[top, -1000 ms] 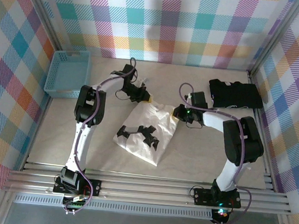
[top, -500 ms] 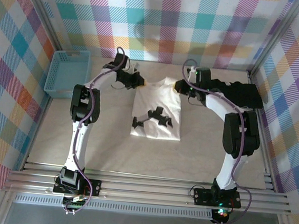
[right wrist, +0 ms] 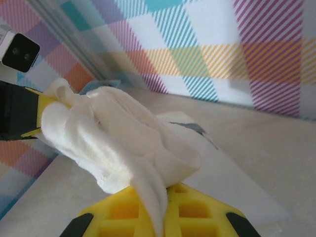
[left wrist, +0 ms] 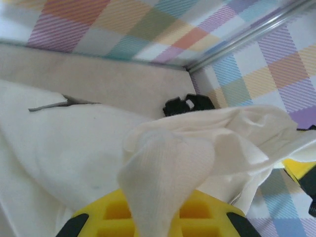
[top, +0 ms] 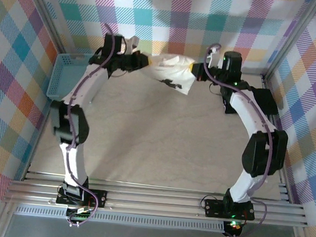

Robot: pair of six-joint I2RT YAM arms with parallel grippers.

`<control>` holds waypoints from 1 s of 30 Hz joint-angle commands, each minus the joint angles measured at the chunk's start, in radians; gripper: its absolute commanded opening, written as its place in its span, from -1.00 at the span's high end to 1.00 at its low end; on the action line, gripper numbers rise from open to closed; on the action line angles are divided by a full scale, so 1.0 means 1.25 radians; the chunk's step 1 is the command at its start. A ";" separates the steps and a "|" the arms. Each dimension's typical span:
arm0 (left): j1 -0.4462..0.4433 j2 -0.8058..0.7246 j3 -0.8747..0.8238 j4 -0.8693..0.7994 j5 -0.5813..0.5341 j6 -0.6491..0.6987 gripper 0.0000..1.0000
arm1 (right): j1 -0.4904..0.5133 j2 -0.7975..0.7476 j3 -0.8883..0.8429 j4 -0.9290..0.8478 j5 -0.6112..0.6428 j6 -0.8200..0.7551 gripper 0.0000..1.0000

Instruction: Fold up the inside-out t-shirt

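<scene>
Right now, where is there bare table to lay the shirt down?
The table's wide middle is bare, from under the lifted t-shirt to the near rails. Crowded: blue basket far left, black garment far right.

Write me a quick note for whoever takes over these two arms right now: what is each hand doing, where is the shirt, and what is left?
Left hand: shut on one end of the shirt.
Right hand: shut on the other end.
Shirt: held up between the two hands at the far end of the table, near the back wall, bunched and sagging in the middle. I can't tell whether its lower edge touches the table.
Done: both hands have a grip and the shirt is lifted.
Left: probably lay it down flat, then fold it. No finished fold shows yet.
</scene>
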 commanded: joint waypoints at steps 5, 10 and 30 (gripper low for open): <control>-0.079 -0.326 -0.576 0.165 -0.057 -0.028 1.00 | 0.006 -0.221 -0.410 0.030 -0.113 0.080 1.00; -0.154 -0.422 -0.744 0.207 -0.102 -0.097 1.00 | 0.015 -0.285 -0.569 0.012 -0.131 0.121 1.00; -0.125 -0.227 -0.728 0.188 -0.420 -0.009 0.86 | 0.070 0.194 -0.166 -0.233 0.012 0.032 0.76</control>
